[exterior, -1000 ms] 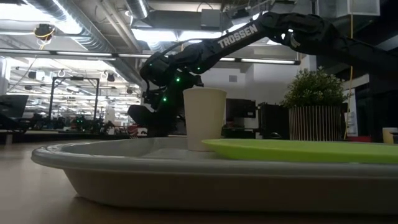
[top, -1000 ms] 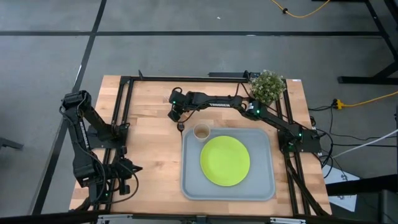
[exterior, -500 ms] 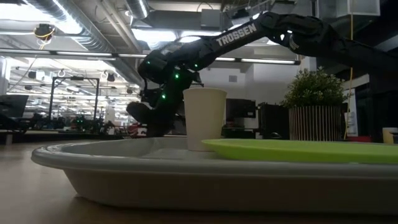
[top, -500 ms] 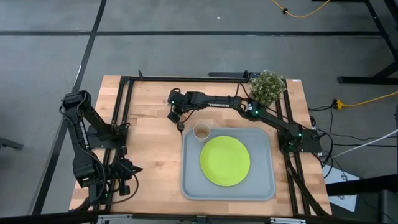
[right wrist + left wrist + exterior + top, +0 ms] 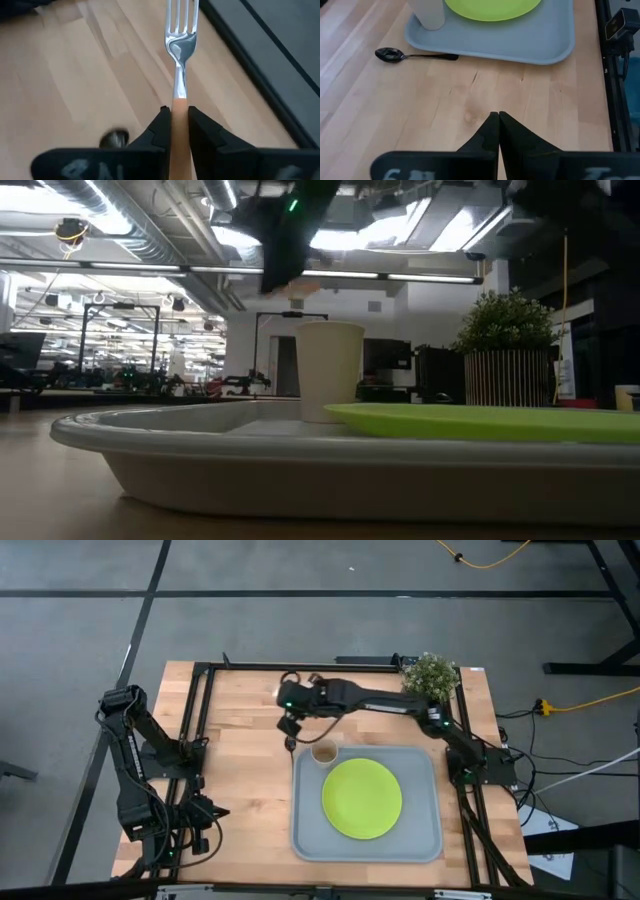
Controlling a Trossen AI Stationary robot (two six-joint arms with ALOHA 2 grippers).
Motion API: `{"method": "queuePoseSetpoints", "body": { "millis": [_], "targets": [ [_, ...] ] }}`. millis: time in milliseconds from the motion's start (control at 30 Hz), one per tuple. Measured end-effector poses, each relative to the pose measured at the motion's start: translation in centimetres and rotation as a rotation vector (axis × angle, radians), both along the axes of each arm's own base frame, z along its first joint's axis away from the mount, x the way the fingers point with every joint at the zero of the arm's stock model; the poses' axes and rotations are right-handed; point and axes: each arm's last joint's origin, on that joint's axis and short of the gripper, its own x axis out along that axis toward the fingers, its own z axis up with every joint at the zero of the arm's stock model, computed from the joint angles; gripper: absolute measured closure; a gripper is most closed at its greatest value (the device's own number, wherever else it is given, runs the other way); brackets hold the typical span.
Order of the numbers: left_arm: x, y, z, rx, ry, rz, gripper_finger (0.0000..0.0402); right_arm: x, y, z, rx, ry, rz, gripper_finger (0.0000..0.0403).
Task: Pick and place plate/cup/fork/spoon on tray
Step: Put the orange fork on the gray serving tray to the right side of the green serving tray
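My right gripper (image 5: 179, 131) is over the bare wood just past the tray's far-left corner (image 5: 290, 726) and high up in the low view (image 5: 285, 240). It is shut on the fork (image 5: 179, 60), which has silver tines and an orange handle. The off-white cup (image 5: 324, 752) stands upright on its base in the far-left corner of the grey-blue tray (image 5: 430, 840). The lime-green plate (image 5: 362, 798) lies flat in the tray's middle. The dark spoon (image 5: 415, 55) lies flat on the wood beside the tray. My left gripper (image 5: 498, 130) is shut and empty at the table's left. My right gripper pinches the fork's orange handle (image 5: 179, 107) between its two fingers. The fork runs along the fingers and sticks out ahead of them, tines (image 5: 181, 15) foremost. It hangs clear of the wood below.
A potted green plant (image 5: 431, 678) stands at the table's far right corner. A black metal frame (image 5: 300, 664) runs along the far edge and both sides. Bare wood lies left of the tray (image 5: 240, 780).
My right gripper has risen from table height behind the cup to well above it, carrying the fork clear of the wood. It has also shifted a little toward the table's right.
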Motion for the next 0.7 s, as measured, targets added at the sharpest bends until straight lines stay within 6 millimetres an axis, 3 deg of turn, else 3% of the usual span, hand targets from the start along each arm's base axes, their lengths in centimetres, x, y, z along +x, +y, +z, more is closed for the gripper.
{"method": "queuePoseSetpoints", "body": {
  "millis": [100, 300, 500, 600, 700],
  "targets": [
    [0.0, 0.0, 0.0, 0.000, 0.000, 0.000, 0.0401, -2.4, 1.5, 2.3, -0.010, 0.041, -0.097, 0.0358],
    [0.0, 0.0, 0.0, 0.002, 0.003, 0.000, 0.0401, -7.4, 5.7, 4.2, -0.025, 0.215, -0.310, 0.0358],
    [0.0, 0.0, 0.0, -0.003, 0.012, -0.002, 0.0401, -9.8, 10.9, 4.0, 0.006, 0.150, -0.351, 0.0358],
    [0.0, -0.1, 0.0, -0.021, 0.006, 0.003, 0.0401, -12.3, 13.2, 3.1, 0.027, 0.139, -0.386, 0.0358],
    [0.1, -0.3, 0.0, -0.041, -0.001, 0.000, 0.0401, -16.0, 15.0, 1.9, 0.038, 0.117, -0.501, 0.0358]
  ]
}}
